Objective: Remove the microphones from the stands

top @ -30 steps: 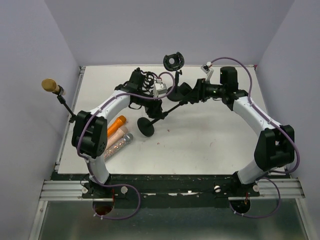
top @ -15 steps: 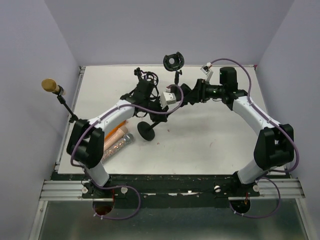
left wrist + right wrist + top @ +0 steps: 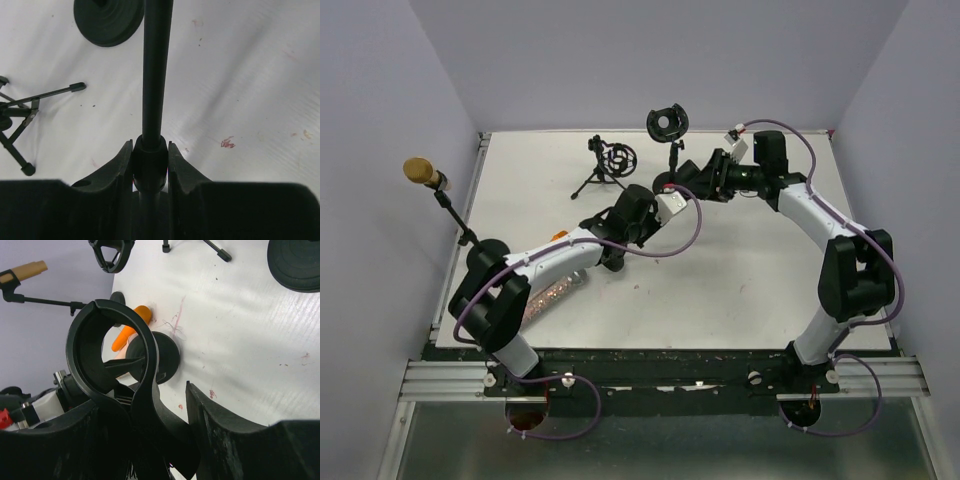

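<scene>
Top view: the left gripper (image 3: 655,212) and right gripper (image 3: 688,188) meet over the middle of the table (image 3: 750,270) on one leaning stand (image 3: 612,257). Its long axis rises from its round foot toward the back right. The only seated microphone I can find, the gold-headed microphone (image 3: 418,170), sits on a boom (image 3: 450,205) at the left edge, well apart and nearer the left arm.

Left wrist view: the left gripper (image 3: 149,150) is clamped on the pole (image 3: 152,75) at a collar.

Right wrist view: the right gripper (image 3: 150,407) seems closed on the clip (image 3: 77,350), whose ring looks empty. An orange microphone (image 3: 131,326) lies beyond. No writing is readable anywhere.
</scene>
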You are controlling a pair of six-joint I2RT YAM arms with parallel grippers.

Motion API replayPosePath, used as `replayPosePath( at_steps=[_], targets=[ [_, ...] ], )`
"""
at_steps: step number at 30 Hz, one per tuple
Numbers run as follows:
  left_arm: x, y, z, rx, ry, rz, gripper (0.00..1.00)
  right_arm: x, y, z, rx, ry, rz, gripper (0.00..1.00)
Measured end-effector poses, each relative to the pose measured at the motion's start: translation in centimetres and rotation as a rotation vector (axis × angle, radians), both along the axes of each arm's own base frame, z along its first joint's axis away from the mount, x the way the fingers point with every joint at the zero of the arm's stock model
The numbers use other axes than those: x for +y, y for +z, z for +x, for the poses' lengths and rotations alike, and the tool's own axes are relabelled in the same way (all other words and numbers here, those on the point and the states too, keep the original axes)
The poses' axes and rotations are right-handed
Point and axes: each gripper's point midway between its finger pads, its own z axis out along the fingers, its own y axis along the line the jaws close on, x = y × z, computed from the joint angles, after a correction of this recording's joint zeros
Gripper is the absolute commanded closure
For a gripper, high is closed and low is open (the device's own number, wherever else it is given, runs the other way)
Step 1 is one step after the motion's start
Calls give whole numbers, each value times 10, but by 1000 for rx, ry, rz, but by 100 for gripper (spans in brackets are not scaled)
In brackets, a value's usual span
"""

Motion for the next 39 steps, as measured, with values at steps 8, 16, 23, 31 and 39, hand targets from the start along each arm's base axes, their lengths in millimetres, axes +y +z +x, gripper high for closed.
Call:
replayPosePath(
  at_steps=[8,16,23,31,39],
  targets=[
    [-11,34,-9,223,-228,-215,40,1,4,-3,-55,31,-8,99],
    [-18,83,-19,340,-537,-349,44,2,12,-19,-182,135,-1,99],
    [-18,11,-38,606,-571,-326,69,3,18,-23,-243,174,-3,99],
    [-22,-1,-41,645,-514,-316,100,2,20,-23,-220,152,-5,100],
    [-29,35,7,239,-68,-238,100,-15,65,16,-159,-111,-128,100]
  ],
)
